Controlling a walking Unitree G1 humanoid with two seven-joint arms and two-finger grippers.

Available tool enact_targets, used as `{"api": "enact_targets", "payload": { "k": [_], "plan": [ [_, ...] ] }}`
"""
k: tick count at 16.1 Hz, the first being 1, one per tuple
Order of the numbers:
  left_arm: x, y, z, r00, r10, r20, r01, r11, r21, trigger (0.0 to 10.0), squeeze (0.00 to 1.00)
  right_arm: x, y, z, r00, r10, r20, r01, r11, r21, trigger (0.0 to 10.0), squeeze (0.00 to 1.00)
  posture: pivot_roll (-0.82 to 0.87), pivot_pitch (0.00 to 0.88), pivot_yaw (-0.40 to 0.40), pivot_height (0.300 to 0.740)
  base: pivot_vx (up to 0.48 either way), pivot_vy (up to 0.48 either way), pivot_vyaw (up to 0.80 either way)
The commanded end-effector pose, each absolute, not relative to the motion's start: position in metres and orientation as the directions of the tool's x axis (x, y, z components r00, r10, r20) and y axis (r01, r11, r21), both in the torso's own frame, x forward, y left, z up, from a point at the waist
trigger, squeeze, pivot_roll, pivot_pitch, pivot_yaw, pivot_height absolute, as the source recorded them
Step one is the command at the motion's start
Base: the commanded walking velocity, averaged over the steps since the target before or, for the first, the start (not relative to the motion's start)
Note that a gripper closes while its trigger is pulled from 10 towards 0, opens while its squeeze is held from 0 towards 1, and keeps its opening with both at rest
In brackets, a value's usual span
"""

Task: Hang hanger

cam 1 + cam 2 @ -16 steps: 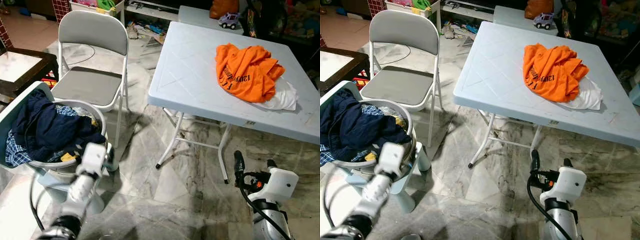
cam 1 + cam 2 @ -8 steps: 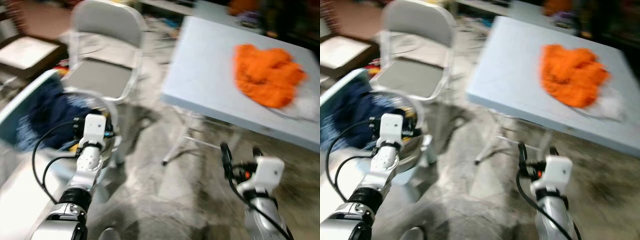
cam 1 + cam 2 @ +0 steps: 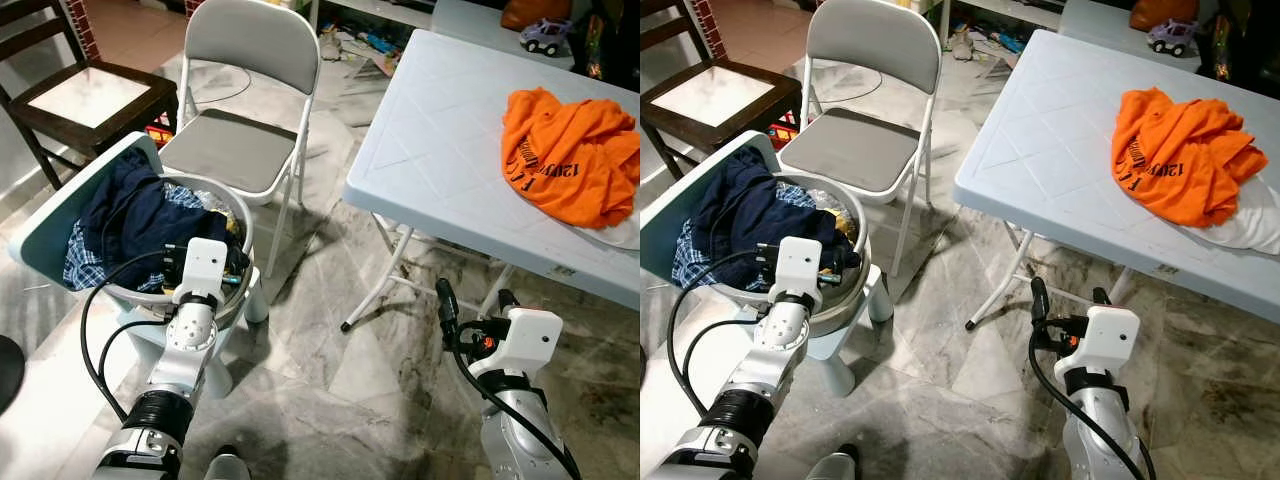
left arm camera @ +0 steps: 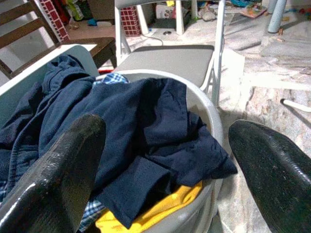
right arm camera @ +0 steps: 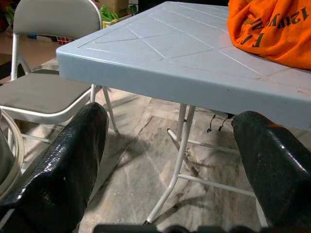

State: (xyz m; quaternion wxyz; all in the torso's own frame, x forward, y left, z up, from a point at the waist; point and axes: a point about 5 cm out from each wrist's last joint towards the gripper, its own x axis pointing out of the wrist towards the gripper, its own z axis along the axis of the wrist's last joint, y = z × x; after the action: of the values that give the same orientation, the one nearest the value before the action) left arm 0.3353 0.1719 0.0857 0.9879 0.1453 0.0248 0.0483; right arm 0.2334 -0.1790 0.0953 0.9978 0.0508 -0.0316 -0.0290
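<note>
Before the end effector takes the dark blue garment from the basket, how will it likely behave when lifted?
The dark blue garment looks floppy: it lies creased and draped over the basket rim, so it would probably sag and hang long. It seems light. It overlaps a checked cloth and something yellow, so these may be dragged along.

Bright, sharp, soft shadows underneath furniture

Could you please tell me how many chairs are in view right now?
3: a grey folding chair beside the table, a dark wooden chair to its left, and a light blue plastic chair under the basket. Others may be hidden.
</note>
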Motion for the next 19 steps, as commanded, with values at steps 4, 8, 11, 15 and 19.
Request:
{"api": "enact_targets", "payload": {
  "k": [4, 8, 11, 15, 19],
  "plan": [
    [0.333, 0.168, 0.083, 0.994, 0.079, -0.072, -0.054, 0.955, 0.291, 10.0, 0.0, 0.229, -0.183, 0.089, 0.995, -0.089, 0.036, 0.085, 0.991, 0.105, 10.0, 0.0, 0.21, 0.143, -0.154, 0.74, 0.0, 0.31, 0.0],
    [0.332, 0.168, 0.082, 0.994, 0.076, -0.084, -0.048, 0.954, 0.296, 10.0, 0.0, 0.229, -0.184, 0.088, 0.995, -0.095, 0.035, 0.09, 0.99, 0.105, 10.0, 0.0, 0.21, 0.142, -0.152, 0.74, 0.0, 0.332, 0.0],
    [0.332, 0.167, 0.08, 0.993, 0.069, -0.097, -0.037, 0.955, 0.296, 10.0, 0.0, 0.228, -0.186, 0.089, 0.993, -0.109, 0.041, 0.104, 0.989, 0.108, 10.0, 0.0, 0.21, 0.141, -0.153, 0.74, 0.0, 0.48, 0.0],
    [0.335, 0.165, 0.081, 0.993, 0.04, -0.107, -0.005, 0.951, 0.309, 10.0, 0.0, 0.228, -0.188, 0.086, 0.987, -0.157, 0.046, 0.15, 0.98, 0.134, 10.0, 0.0, 0.22, 0.129, -0.11, 0.74, 0.0, 0.48, 0.0],
    [0.34, 0.169, 0.085, 0.995, -0.018, -0.103, 0.052, 0.94, 0.336, 10.0, 0.0, 0.227, -0.181, 0.079, 0.98, -0.193, 0.041, 0.184, 0.968, 0.169, 10.0, 0.0, 0.24, 0.125, -0.069, 0.74, 0.0, 0.202, 0.0]
  ]
}}
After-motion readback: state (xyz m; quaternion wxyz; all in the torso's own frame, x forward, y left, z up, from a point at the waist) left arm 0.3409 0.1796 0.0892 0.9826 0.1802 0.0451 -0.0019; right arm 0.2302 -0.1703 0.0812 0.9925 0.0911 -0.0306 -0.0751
